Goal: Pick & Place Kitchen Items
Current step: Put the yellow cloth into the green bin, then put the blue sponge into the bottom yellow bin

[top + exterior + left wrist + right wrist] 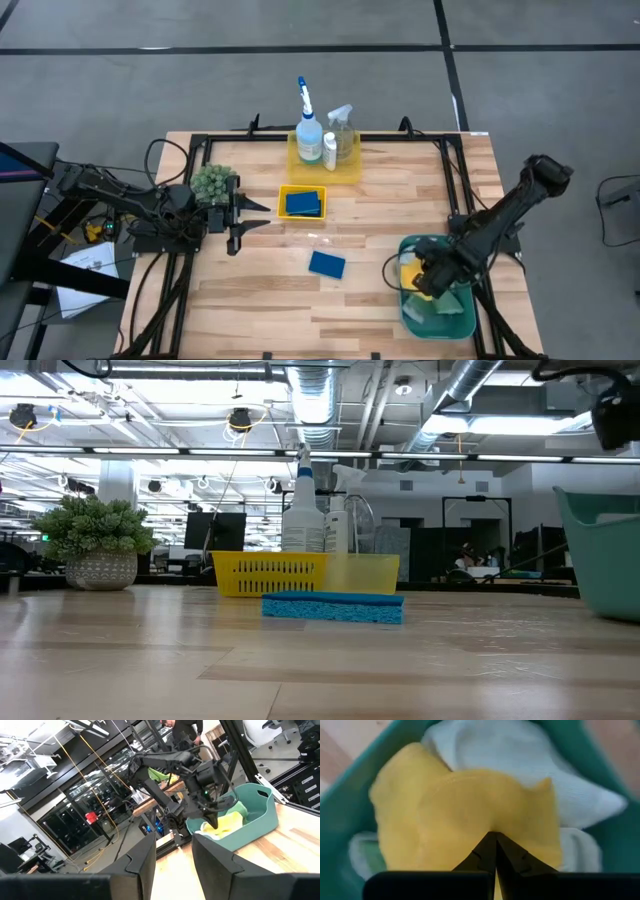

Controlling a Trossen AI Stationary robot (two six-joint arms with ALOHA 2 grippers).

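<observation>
Right gripper [495,851] down in teal bin [466,322] at table's near right, fingers pinched together on yellow cloth [465,815]; white cloth [520,755] lies under it. Left gripper [262,216] waits at table's left beside green plant [212,181], fingers narrowly apart, holding nothing. Loose blue sponge [327,264] mid-table; another in small yellow tray [283,193]. Spray bottles [308,135] in far tray

Two matte black jointed arms, left [120,195] and right [505,215], with loose black cables; each end effector has angular dark fingers [142,865]
</observation>
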